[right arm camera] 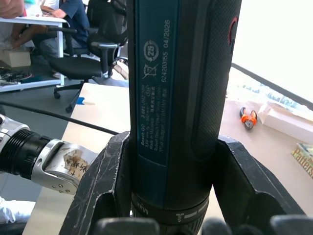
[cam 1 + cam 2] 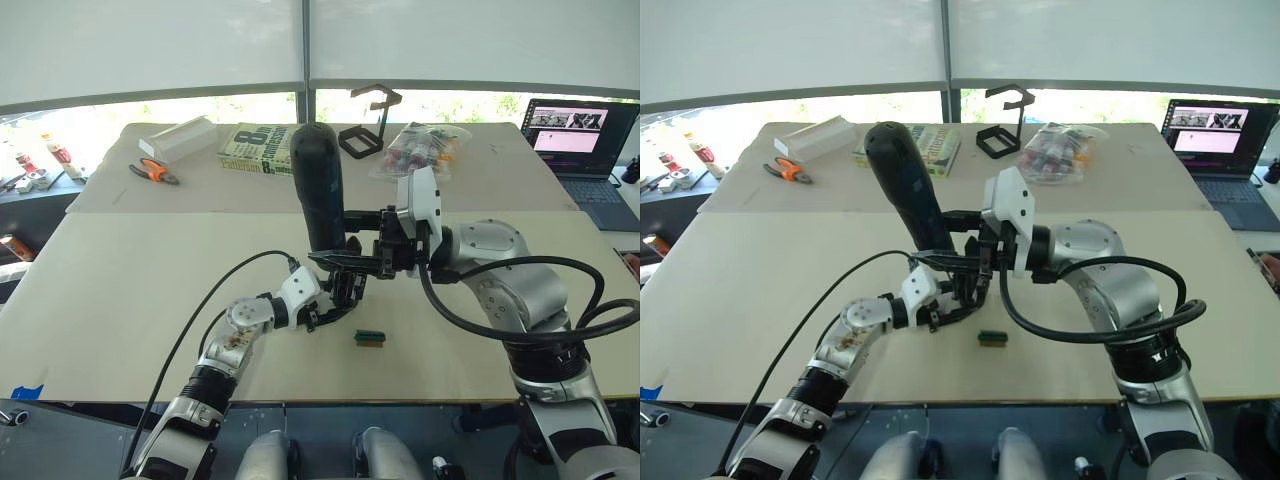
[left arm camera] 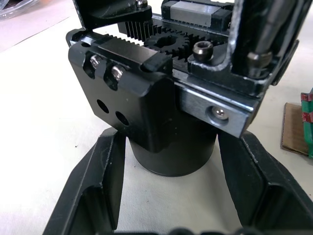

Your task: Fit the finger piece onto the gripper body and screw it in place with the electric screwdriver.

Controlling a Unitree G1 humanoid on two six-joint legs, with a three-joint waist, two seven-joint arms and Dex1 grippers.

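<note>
Right gripper (image 1: 166, 196) clenched screwdriver (image 2: 318, 190); left gripper (image 3: 166, 196) clasped body (image 3: 161, 122). Risk: tilted bit could slip off screw.

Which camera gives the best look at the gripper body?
The left wrist view: the gripper body sits close up between the left gripper's fingers, showing its gear, rack and screws. In the eye views it is a small dark shape beneath the electric screwdriver.
</note>
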